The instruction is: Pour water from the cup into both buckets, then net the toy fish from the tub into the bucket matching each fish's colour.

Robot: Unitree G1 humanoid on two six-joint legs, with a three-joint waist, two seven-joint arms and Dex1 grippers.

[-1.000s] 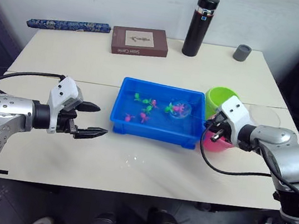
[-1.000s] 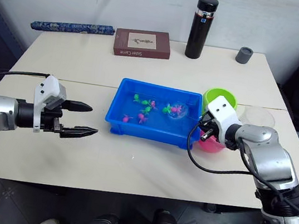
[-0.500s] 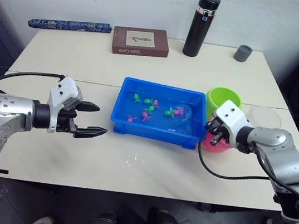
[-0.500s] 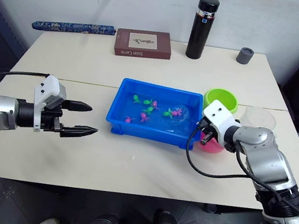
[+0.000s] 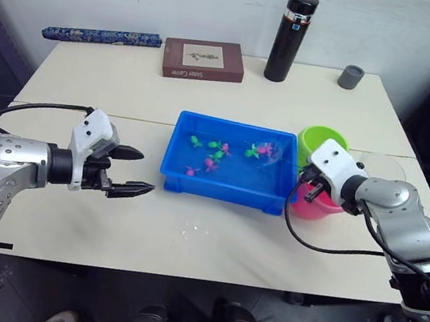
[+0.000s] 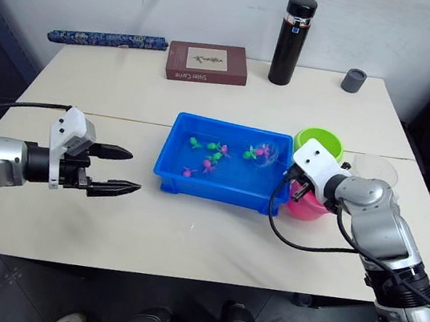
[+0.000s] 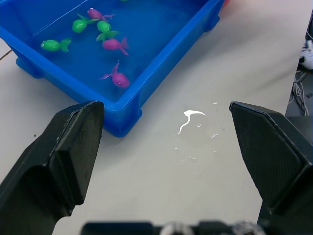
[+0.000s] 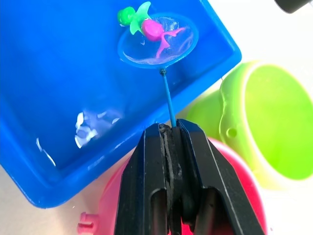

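A tiny pink plastic fish sits in, and a green one at the rim of (image 8: pixel 128 14), the light-blue round hoop net (image 8: pixel 155 40) at the wrist frame's top, its thin handle pinched by the right gripper (image 8: pixel 172 142), which is above the pink round plastic bucket (image 8: pixel 234 196) at the bottom, while the left gripper (image 5: pixel 134 172) hangs spread at the left of the head frame.

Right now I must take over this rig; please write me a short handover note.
Right pincer: shut on the net handle; hoop over the tub, a pink fish in it, a green one at its rim.
Left pincer: open, holding nothing, beside the tub.
Pink bucket and green bucket stand by the tub's right end.
Left: several fish float in the tub.
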